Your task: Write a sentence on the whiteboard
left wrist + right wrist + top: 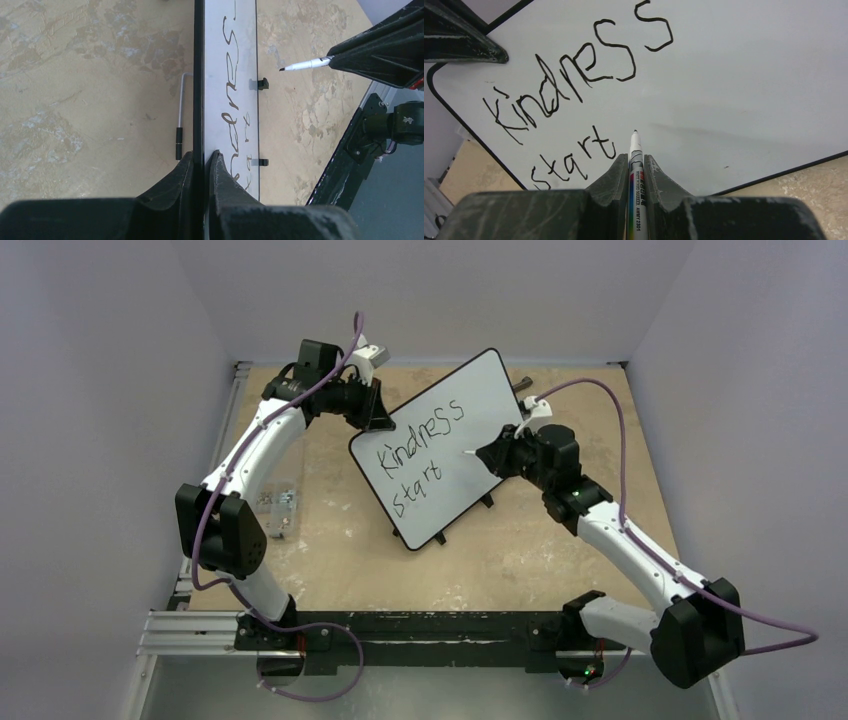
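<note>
The whiteboard [470, 410] stands tilted on its feet mid-table. It bears the sentence [420, 455] in black: "Kindness" over "start" [574, 160]. My left gripper [380, 418] is shut on the board's upper left edge; in the left wrist view its jaws [202, 160] pinch the black rim [198, 75]. My right gripper [495, 453] is shut on a white marker [635, 170]. The marker tip [635, 132] points at the board just right of "start"; I cannot tell whether it touches. The marker also shows in the left wrist view [307, 64].
Small clear and metal items [275, 502] lie on the table left of the board. A thin metal rod with a black grip [180, 115] lies behind the board. The black frame rail [420, 630] runs along the near edge. Grey walls close in the sides.
</note>
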Controlling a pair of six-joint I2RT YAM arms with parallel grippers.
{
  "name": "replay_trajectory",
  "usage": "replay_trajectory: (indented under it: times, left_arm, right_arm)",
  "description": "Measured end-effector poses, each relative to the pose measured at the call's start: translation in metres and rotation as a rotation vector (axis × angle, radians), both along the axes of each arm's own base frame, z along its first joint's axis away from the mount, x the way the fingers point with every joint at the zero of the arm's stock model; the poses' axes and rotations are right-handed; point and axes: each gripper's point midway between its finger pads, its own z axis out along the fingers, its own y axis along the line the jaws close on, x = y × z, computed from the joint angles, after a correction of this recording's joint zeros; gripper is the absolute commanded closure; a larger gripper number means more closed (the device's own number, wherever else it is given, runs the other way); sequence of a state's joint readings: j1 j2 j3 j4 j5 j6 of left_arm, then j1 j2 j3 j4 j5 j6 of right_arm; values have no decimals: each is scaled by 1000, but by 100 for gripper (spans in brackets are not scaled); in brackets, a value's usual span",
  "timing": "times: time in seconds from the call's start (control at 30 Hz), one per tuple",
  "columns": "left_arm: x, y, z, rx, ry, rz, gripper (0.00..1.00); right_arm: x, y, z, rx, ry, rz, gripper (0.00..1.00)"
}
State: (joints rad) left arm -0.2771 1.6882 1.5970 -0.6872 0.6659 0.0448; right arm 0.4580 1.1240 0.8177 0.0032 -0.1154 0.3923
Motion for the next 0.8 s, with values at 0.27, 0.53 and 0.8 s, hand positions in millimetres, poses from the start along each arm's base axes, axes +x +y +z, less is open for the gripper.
replay_trajectory:
  times: [0.27,0.53,0.8]
  left_arm:
    - [0,0,0,-1,0,-1,100]
    - [-1,-1,1,-5,1,-5,100]
    - [-1,-1,1,-5,2,-7,100]
  right_arm:
    - [2,-7,-3,59,5,-1,100]
    - [-1,-2,10,102,-44,36,100]
    - [-4,-2,0,104,-33,50,100]
